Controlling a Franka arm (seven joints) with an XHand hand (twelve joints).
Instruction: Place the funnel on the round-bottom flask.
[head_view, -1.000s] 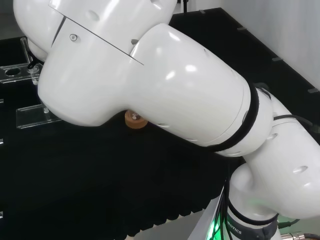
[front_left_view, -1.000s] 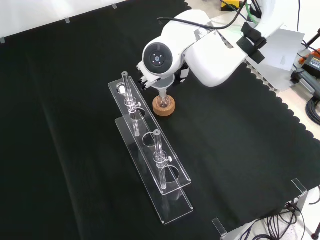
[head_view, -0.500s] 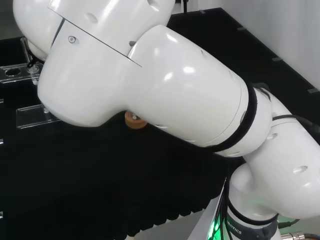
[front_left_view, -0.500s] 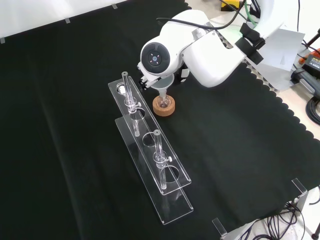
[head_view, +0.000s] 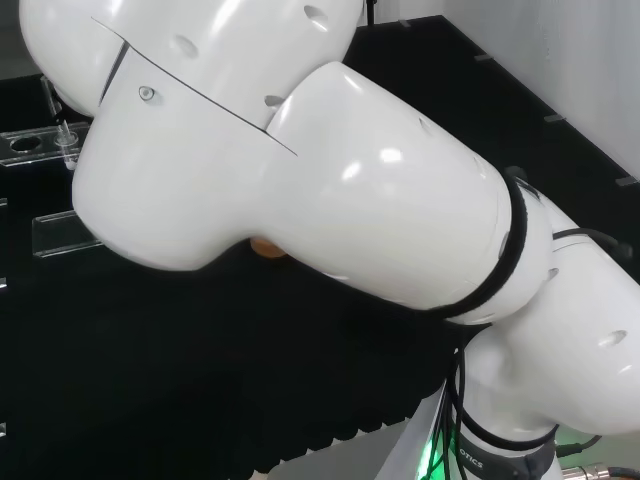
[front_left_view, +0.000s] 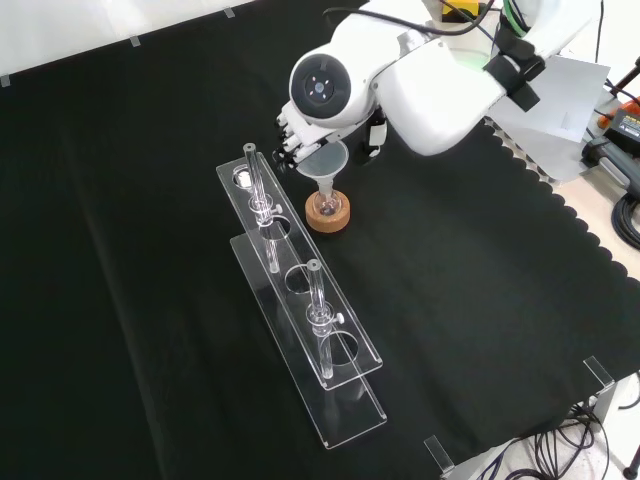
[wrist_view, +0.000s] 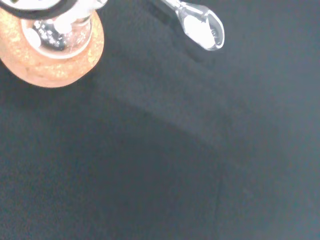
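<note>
Funnel (front_left_view: 328, 163) translucent, cone up, stem pointing down into the neck of the round-bottom flask (front_left_view: 328, 202), seen in the front view. Flask small and clear, seated in a cork ring stand (front_left_view: 328, 212) on the black cloth of the table (front_left_view: 480, 300). In the wrist view, the flask's glass bulb (wrist_view: 60, 30) shining inside the cork ring (wrist_view: 55, 60). In the head view, a sliver of cork (head_view: 266, 246) peeping out under the big white arm link (head_view: 300, 150).

Hand (front_left_view: 292, 138) just up-left of the funnel's rim in the front view, black-and-white fingers (front_left_view: 287, 150) bent at the cone's edge; appears to be open and lifting away from the rim, though the white link with its round grey cap (front_left_view: 320, 87) covers most of the palm, so contact hard to confirm.

Left of the stand in the front view, a clear rack (front_left_view: 300, 300) of two long plates, running from upper left to lower right, with round holes. Two upright glass tubes in it: one (front_left_view: 262, 210) near the stand, another (front_left_view: 320, 320) farther down the rack. In the wrist view, a rounded clear glass end (wrist_view: 202, 27) lying apart from the cork ring.
</note>
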